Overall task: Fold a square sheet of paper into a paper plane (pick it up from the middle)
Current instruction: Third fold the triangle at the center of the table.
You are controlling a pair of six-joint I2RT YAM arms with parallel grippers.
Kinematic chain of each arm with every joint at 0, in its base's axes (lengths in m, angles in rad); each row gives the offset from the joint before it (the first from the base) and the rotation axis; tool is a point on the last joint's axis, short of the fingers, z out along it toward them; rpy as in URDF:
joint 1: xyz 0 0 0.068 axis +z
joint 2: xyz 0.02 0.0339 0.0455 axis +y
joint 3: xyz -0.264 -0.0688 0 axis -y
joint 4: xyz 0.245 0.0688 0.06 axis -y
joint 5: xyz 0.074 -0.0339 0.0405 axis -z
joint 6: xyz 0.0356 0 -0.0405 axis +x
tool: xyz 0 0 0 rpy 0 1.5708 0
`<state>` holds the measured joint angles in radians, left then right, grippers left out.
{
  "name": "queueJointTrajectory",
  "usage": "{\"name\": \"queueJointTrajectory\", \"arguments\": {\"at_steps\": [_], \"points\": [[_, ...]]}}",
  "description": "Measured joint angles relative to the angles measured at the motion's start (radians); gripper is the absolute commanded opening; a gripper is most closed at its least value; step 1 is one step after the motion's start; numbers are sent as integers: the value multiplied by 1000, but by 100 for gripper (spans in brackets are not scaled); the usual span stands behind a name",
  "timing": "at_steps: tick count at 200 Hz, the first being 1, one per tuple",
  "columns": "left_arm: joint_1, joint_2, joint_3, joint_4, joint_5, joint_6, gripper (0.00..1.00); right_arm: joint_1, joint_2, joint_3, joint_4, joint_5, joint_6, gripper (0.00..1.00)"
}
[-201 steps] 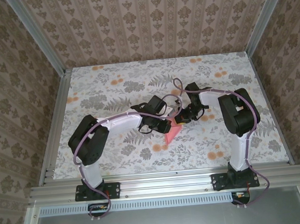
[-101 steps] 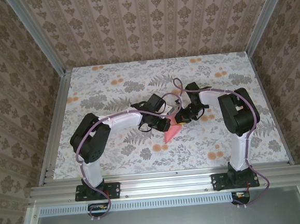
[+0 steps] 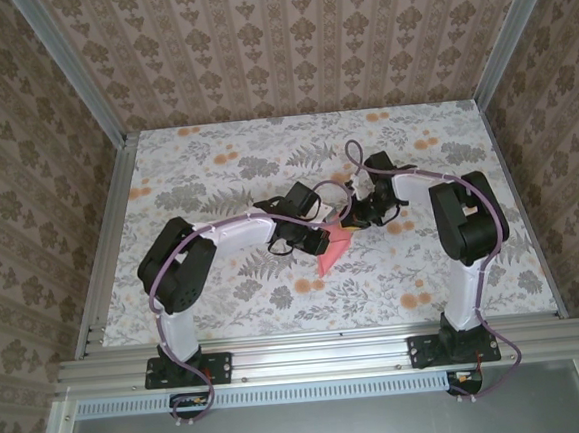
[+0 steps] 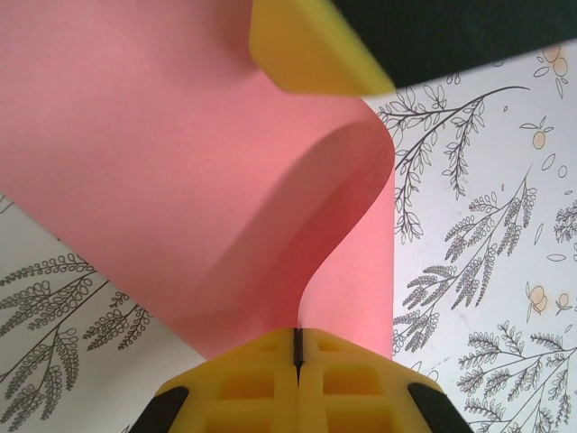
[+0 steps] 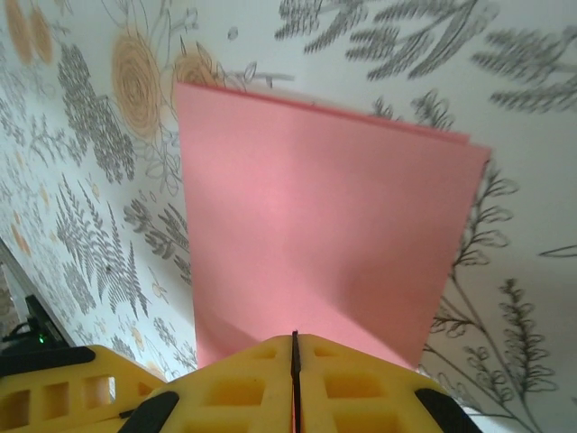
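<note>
square sheet of paper (image 3: pixel 331 257), plain salmon pink and folded over on itself, sits between the two hands near the middle of the flower-printed bench (image 3: pixel 206 173). from above, most of it reaches out below the left hand (image 3: pixel 323 242) toward the near edge, ending in a point; i cannot tell whether that point touches the bench.

the left hand is closed on the paper. in its wrist view the yellow fingers (image 4: pixel 243 392) meet in a tight seam with the pink edge pinched between them. the sheet spreads away ahead of the hand, and one layer bulges up in a soft curl just ahead of the fingertips and to their right. a yellow finger of the other hand shows at the far side of the sheet.

the right hand (image 3: pixel 351 222), just beside the left, is also clamped on the paper. its fingers are pressed together, and two pink layers fan out ahead of them, their far edges slightly offset.
</note>
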<state>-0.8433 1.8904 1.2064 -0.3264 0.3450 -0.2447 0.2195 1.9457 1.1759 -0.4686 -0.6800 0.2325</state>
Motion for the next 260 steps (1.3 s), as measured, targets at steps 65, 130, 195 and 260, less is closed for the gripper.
{"name": "queueJointTrajectory", "arguments": {"at_steps": [65,130,195,260], "points": [[3,0,-6,6,0,0,0,-4,16,5,-3,21,2,10],[30,0,-6,7,24,7,0,-4,53,57,-90,82,-82,8],[34,26,-4,3,45,35,1,-4,66,82,-135,89,-133,8],[40,46,39,-23,71,74,1,-4,83,110,-169,87,-163,8]]}}
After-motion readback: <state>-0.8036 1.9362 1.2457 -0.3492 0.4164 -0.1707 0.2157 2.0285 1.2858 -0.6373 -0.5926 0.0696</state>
